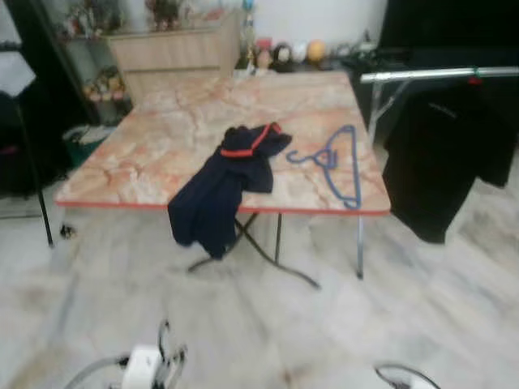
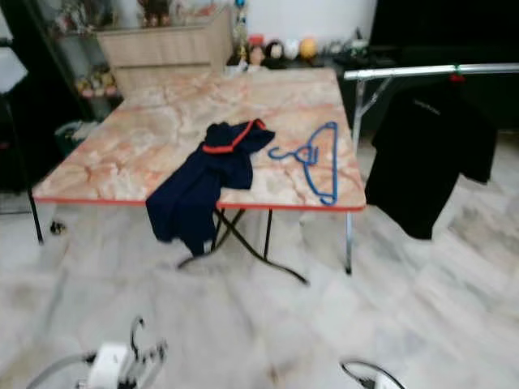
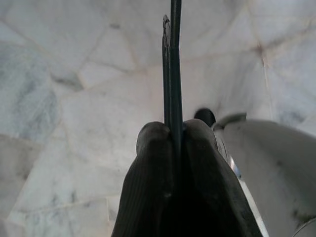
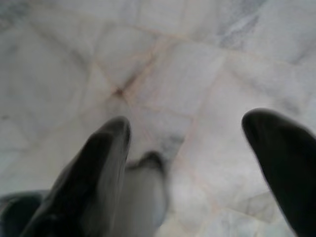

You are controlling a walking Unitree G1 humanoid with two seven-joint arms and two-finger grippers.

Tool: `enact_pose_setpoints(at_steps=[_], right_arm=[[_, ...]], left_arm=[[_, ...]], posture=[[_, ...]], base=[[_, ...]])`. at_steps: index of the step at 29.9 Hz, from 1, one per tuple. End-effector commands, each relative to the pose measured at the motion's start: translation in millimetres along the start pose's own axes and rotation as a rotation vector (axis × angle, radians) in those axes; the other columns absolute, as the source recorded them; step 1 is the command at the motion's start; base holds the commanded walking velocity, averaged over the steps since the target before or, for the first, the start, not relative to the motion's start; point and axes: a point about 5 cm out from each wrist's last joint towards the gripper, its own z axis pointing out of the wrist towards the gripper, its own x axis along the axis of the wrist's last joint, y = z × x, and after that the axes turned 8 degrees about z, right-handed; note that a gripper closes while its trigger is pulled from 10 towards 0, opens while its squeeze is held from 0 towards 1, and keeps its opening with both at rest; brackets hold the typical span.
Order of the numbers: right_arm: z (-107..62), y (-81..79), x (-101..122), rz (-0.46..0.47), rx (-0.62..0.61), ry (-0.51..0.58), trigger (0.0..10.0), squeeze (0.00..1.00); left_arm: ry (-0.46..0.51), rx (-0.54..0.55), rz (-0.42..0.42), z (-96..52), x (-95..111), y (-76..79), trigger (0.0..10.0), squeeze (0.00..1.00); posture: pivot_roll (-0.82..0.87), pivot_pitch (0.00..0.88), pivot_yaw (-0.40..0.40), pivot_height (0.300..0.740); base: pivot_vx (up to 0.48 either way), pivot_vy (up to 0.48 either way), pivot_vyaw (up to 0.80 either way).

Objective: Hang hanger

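The blue hanger (image 1: 334, 164) lies flat on the marble-patterned table (image 1: 162, 138), near its right edge and toward the near side, with its hook pointing left toward the dark blue garment with red trim (image 1: 227, 182) that drapes over the near edge. Hanger and garment sit just beside each other; whether they touch is hard to tell. To the right of the table stands a clothes rail (image 1: 438, 74), with a black shirt (image 1: 442, 154) already hanging from it.

The hanger looks like a thin, open frame, so it is probably light and fairly stiff, with some flex in its long arms. Its smooth surface may slip between narrow fingers. The likeliest place to take hold is the neck just below the hook, or the shoulder bar close to it, which leaves the hook free to go over the rail. Lying flat, it offers little height, so 1 finger may need to slide under an edge.

Both arms hang low over the pale tiled floor (image 3: 74, 98), well short of the table. The left gripper (image 3: 174, 133) has its 2 fingers pressed together on a thin dark hanger. The right gripper (image 4: 197, 148) has its 2 fingers spread wide apart, holding nothing.
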Motion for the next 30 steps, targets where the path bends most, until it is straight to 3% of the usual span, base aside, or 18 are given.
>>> enact_pose_setpoints(at_steps=[1, 13, 21, 30], right_arm=[[-1.2, 5.2, -2.0, 0.010, -0.015, -0.007, 10.0, 0.00], [0.7, -13.2, -7.9, -0.005, 0.004, -0.017, 10.0, 0.00], [0.6, -14.9, -7.9, 0.004, 0.010, -0.006, 10.0, 0.00], [-3.5, 17.2, 1.9, 0.006, -0.011, 0.014, 10.0, 0.00]], left_arm=[[0.012, -0.006, -0.001, 1.3, 5.2, 1.8, 10.0, 0.00], [0.022, -0.026, -0.003, 2.4, 6.8, 7.9, 10.0, 0.00], [0.030, -0.035, 0.001, 2.9, 9.2, 9.5, 10.0, 0.00], [0.046, -0.046, 0.004, 3.9, 14.8, 11.3, 10.0, 0.00]], posture=[[0.02, 0.000, 0.043, 0.740], [0.02, 0.000, 0.042, 0.740], [0.02, 0.000, 0.043, 0.740], [0.02, 0.000, 0.045, 0.740]], base=[[0.000, -0.371, 0.00], [0.000, -0.370, 0.00], [0.000, -0.371, 0.00], [0.000, -0.371, 0.00]])
